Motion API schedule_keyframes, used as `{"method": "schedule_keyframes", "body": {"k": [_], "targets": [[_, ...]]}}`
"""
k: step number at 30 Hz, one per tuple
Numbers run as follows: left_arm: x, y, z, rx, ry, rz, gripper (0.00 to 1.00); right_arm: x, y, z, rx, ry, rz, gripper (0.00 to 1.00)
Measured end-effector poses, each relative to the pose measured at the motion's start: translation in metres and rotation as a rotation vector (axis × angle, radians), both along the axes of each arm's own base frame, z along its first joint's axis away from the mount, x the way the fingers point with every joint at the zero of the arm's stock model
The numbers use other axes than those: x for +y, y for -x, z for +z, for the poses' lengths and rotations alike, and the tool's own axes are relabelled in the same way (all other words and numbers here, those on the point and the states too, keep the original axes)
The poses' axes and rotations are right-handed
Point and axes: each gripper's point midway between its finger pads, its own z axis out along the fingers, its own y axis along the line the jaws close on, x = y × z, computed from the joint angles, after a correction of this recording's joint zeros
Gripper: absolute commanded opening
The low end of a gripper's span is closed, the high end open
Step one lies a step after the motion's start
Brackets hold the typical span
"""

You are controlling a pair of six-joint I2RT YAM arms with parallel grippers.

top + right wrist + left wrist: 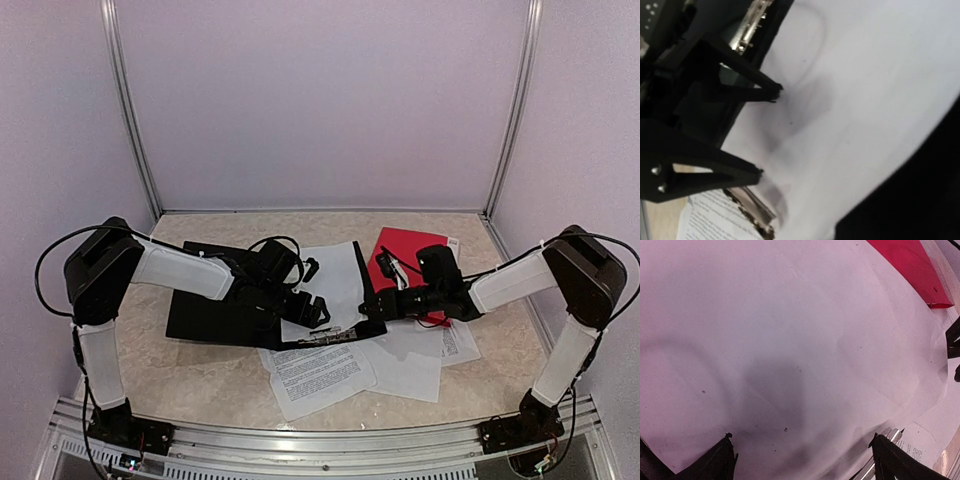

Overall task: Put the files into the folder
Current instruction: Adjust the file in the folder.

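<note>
Left fingers: my left gripper (pixel 802 440) is spread wide with nothing between the tips.
Right fingers: my right gripper (pixel 768 131) shows a clear gap and I see nothing clamped.
Sheet in hand's reach: a blank sheet (pixel 790 340) lies bowed, its right side bulging up by the right fingers, on the open black folder (pixel 215 305).
Key relation: the sheet's right side is at the right fingertips, its clip-side edge just beside the metal clip (pixel 752 17); its long axis leads away from the left tips.
Nearer arm: the right, I judge.
Other files: loose sheets (pixel 320 378) lie behind both grippers, toward the bases.
Count: one sheet on the folder, at least three loose ones that overlap, one black folder, one red cover (pixel 405 250).
</note>
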Motion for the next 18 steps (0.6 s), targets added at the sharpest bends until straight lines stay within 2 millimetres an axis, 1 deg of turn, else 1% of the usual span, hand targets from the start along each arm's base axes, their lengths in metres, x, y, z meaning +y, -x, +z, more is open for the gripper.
{"method": "schedule_keyframes", "body": {"k": [4,12,18], "targets": [[0.000,0.000,0.000,0.000,0.000,0.000,0.92,-0.006,0.000,-0.006,0.006,0.043,-0.020,0.14],[0.000,0.000,0.000,-0.002,-0.002,0.002,0.92,-0.020,-0.001,-0.025,0.037,0.147,-0.066,0.03],[0.000,0.000,0.000,-0.003,-0.003,0.003,0.92,-0.025,-0.005,-0.029,0.039,0.189,-0.091,0.01]]}}
